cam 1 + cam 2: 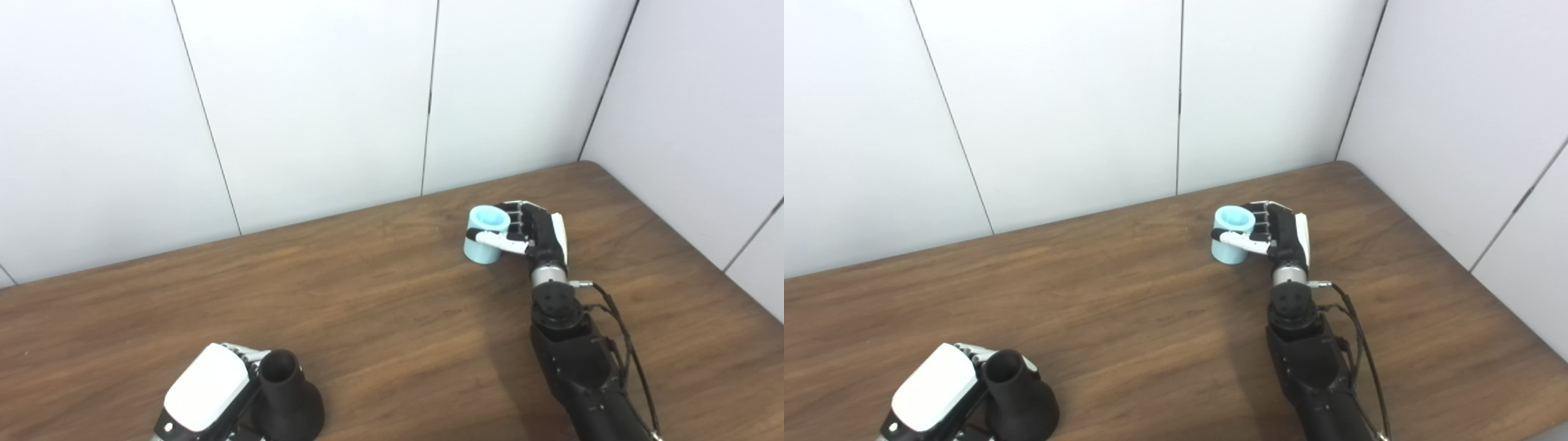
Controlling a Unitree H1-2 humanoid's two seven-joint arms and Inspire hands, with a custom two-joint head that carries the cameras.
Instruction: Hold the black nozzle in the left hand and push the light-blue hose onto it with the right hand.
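1. The table (380,294) is dark brown wood grain, with a rounded far right corner against white wall panels.
2. A black nozzle (286,398) stands upright on it near the front left edge, wide base down, open mouth up.
3. A light-blue hose (487,234) piece stands upright on it toward the far right, well apart from the nozzle.

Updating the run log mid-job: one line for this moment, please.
left hand: around black flared nozzle | right hand: shut on short light-blue hose piece | parts: far apart | wooden table
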